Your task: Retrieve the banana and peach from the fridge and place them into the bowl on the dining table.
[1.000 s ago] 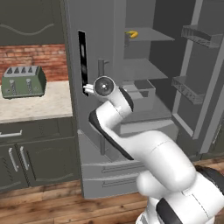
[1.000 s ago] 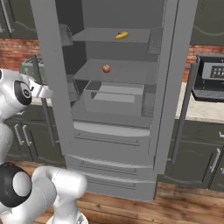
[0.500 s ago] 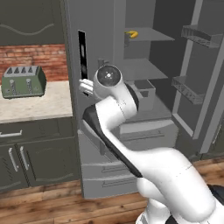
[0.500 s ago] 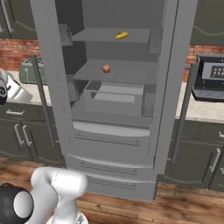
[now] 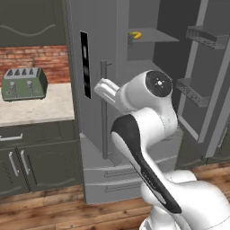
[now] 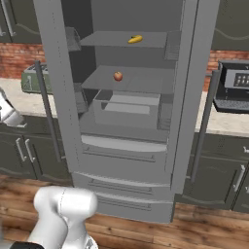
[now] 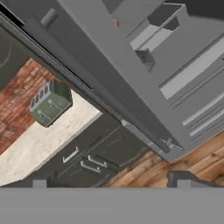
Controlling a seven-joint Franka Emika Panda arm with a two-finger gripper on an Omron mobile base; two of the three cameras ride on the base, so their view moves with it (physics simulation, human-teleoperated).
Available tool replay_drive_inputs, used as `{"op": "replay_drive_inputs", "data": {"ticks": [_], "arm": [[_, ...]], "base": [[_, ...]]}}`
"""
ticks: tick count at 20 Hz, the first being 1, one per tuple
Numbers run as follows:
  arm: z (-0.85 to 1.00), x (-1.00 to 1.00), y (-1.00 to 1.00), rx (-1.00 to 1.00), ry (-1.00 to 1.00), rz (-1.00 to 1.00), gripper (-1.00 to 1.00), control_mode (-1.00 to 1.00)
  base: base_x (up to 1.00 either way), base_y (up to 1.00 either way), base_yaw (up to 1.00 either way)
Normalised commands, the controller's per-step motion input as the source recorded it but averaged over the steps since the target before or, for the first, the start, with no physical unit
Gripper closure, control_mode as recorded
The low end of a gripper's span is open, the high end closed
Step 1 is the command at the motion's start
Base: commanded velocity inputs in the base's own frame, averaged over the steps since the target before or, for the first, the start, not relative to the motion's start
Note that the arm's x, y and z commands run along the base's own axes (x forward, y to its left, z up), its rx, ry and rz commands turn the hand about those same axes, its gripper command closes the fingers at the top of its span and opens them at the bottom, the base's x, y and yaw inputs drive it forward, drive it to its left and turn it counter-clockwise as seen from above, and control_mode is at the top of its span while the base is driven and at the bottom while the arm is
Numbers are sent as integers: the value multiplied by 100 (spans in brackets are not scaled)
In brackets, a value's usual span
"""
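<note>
While jaws' spread cannot be told, small round orange-red peach (image 6: 118, 76) sits centre-frame on mid shelf, slender yellow banana (image 6: 135, 39) shelf above.

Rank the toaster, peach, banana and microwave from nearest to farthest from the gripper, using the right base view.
From the gripper at the left edge:
1. toaster, far left, just above it
2. peach, centre
3. banana, centre, higher up
4. microwave, far right

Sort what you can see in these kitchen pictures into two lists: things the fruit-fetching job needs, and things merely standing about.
Job: fridge, doors open; banana on its top shelf; peach on the shelf below.

Standing about: green toaster on the counter; dark cabinets; black appliance right of the fridge.
</note>
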Motion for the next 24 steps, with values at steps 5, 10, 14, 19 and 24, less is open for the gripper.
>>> {"op": "replay_drive_inputs", "data": {"ticks": [5,10,14,19,24], "arm": [[2,-4,-100,63,-4,-17,-100,-100],[0,0,-72,61,-1,-7,-100,-100],[0,-1,-44,45,-2,0,-100,-100],[30,0,-34,22,0,0,-100,-100],[24,24,-16,1,0,0,-100,-100]], "base": [[0,0,0],[0,0,0],[0,0,0],[0,0,0],[0,0,0]]}}
